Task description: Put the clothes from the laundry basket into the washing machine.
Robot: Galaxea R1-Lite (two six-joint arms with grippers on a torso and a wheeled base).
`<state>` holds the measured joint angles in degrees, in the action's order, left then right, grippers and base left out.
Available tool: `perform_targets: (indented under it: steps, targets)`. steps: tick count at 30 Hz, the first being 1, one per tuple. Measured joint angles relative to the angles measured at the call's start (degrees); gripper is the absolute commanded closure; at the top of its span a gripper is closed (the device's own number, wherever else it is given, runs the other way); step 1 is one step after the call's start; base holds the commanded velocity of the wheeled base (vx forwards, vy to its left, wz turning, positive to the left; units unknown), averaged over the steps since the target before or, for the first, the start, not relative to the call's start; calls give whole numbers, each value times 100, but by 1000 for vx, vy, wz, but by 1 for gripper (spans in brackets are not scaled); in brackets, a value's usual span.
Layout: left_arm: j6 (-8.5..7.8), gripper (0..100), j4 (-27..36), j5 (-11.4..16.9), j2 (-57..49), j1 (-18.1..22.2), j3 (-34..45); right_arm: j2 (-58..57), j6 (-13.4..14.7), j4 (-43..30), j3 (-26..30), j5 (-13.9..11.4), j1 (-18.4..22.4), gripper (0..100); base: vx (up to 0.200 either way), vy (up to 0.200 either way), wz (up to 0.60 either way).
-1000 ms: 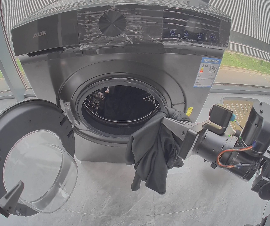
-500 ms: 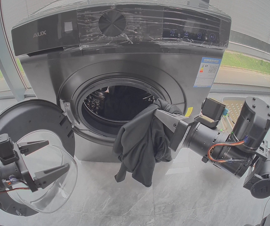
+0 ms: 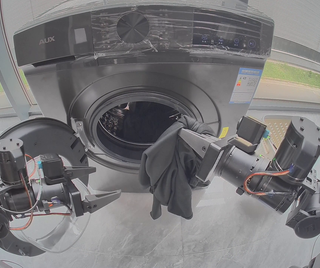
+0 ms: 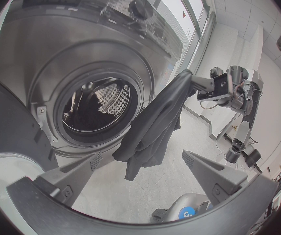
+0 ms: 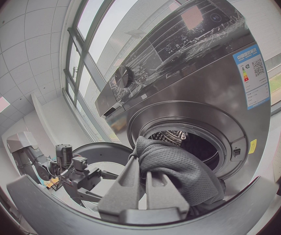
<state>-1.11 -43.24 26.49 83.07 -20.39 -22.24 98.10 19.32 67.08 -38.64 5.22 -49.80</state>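
A dark grey garment [image 3: 169, 168] hangs from my right gripper [image 3: 182, 133], which is shut on its top at the right rim of the washing machine [image 3: 141, 56] opening. The cloth dangles in front of the drum [image 3: 141, 129], above the floor. The left wrist view shows the garment [image 4: 153, 124] and the drum [image 4: 98, 105] with dark clothes inside. The right wrist view has the fingers [image 5: 127, 183] clamped on the mesh fabric [image 5: 179, 170]. My left gripper [image 3: 100, 185] stands open in front of the swung-open door [image 3: 37, 142], low to the left of the garment.
The round glass door hangs open on the machine's left. A perforated beige laundry basket [image 3: 284, 129] stands on the floor behind my right arm. Grey tiled floor [image 3: 130, 231] spreads in front of the machine.
My left arm has come lower and swung right from the lower left corner, toward the hanging garment. My right gripper has carried the garment left and slightly up, nearer the drum opening.
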Motion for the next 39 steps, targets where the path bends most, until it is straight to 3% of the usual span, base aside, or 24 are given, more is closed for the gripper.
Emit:
perform_targets:
  steps: [11, 28, 39]
  targets:
    - [5, 0, -257, -22, 867, -190, -351, 0, 2, 5, 9, 6, -94, 100, 0, 0, 0]
    - [24, 0, -844, -512, 2121, -228, -795, -26, 0, 16, 61, 4, -172, 100, 0, 0, 0]
    - [22, 0, -1202, -466, 2862, -339, -1182, -30, 2, 20, 127, 6, -227, 100, 0, 0, 0]
